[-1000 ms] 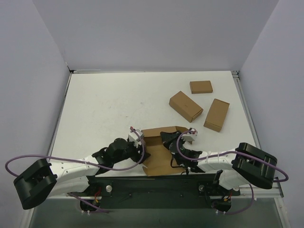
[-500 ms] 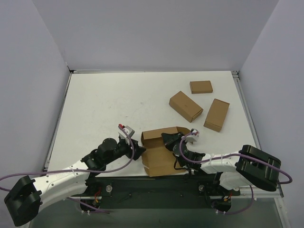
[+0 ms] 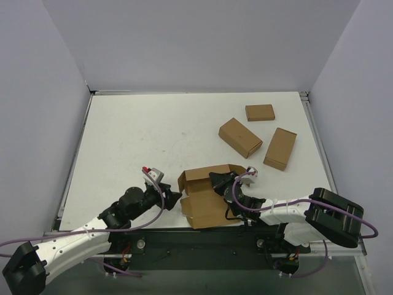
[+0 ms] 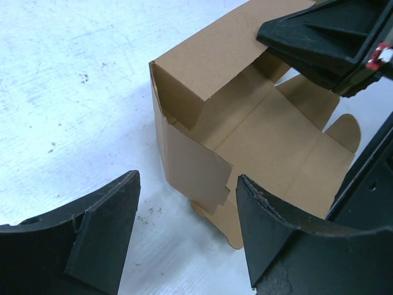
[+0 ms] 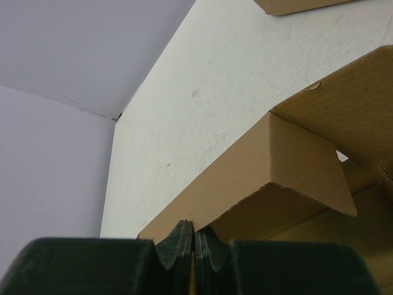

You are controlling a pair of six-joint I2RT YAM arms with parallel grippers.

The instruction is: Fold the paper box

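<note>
Two grippers: both at the near table edge.
Left gripper (image 3: 172,198): jaws spread wide, holding nothing, just left of the box.
Paper box (image 3: 206,195): half-formed, open-topped, between the arms; near-left side flap (image 4: 195,169) loose.
Right gripper (image 5: 194,241): fingers pinched tight on the back wall's edge.
Step in hand: walls raised, side flaps not yet tucked, I judge.
Next move: left gripper likely presses that flap inward while the right steadies.
Three small finished boxes (image 3: 240,137): far right, well apart.
</note>
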